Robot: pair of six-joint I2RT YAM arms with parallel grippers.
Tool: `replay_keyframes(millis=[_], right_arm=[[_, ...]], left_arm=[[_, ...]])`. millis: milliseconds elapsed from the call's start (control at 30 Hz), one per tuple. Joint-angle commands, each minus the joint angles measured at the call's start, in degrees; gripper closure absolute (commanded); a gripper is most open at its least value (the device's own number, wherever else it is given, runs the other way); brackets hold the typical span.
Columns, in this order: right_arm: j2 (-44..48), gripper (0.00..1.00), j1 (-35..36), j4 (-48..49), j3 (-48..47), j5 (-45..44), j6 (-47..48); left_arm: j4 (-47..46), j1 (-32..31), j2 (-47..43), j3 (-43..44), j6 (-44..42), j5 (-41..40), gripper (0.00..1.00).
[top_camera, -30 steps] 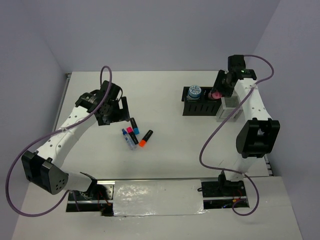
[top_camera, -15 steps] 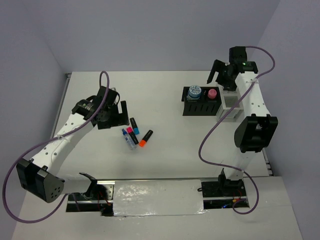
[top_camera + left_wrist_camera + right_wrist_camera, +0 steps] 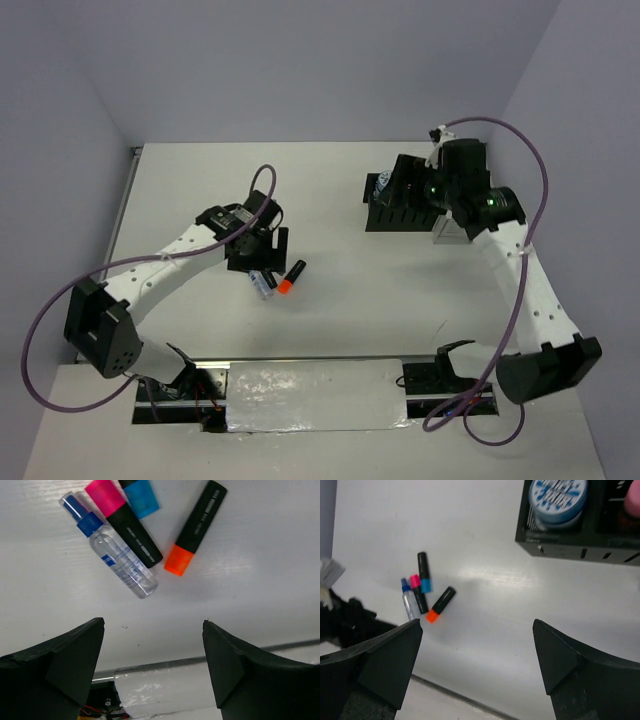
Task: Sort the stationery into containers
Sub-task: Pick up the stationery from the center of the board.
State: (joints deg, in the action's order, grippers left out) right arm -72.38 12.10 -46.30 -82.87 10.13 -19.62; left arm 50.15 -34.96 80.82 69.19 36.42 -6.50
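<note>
Three short dark markers left of centre on the table, told apart by caps: pink-capped marker, cyan-capped marker, orange-capped marker. Just beside them, one clear spray bottle with a blue cap. At the far right, two containers: one black organiser and one white-grey slatted box, mostly hidden behind the right arm. Inside the organiser, one blue-white tape roll in view, plus one pink item cut off at the picture's edge. Two arms, counting the left arm, and two grippers: left gripper, right gripper.
</note>
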Motion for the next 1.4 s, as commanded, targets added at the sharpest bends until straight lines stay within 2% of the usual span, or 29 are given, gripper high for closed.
replay_keyframes(millis=[0, 133, 300, 567, 767, 1067, 1233, 1367], right_arm=[[4.7, 0.02, 3.3, 6.7, 6.4, 2.1, -2.0], [8.3, 0.03, 4.0, 5.8, 11.1, 2.1, -2.1], [10.5, 0.03, 4.0, 4.6, 13.3, 1.9, -1.4], [12.1, 0.03, 4.2, 2.5, 14.1, 2.7, -0.2], [12.3, 0.03, 4.3, 2.1, 14.4, 3.1, 0.5], [10.9, 0.03, 4.8, 1.3, 12.1, 3.4, 1.1], [10.9, 0.03, 5.2, 1.3, 11.7, 3.4, 1.0], [11.3, 0.03, 5.4, 1.5, 11.5, 3.8, 0.5]], left_arm=[[1.2, -0.1, 3.9, 1.7, 2.5, -6.8, 0.09], [0.0, 0.0, 6.3, 1.0, 11.6, -10.7, 0.18], [-3.2, 0.2, 10.8, -0.4, 15.9, -10.4, 0.29], [-0.5, 0.6, 14.4, -0.5, 23.8, -16.1, 0.37], [-3.6, 1.2, 11.6, -6.0, 24.7, -15.5, 0.37], [-11.3, 1.6, 13.3, -9.4, 23.7, -12.3, 0.35], [-11.1, 1.6, 13.6, -10.2, 24.9, -12.7, 0.37], [-11.6, 2.2, 11.1, -14.2, 25.8, -13.0, 0.36]])
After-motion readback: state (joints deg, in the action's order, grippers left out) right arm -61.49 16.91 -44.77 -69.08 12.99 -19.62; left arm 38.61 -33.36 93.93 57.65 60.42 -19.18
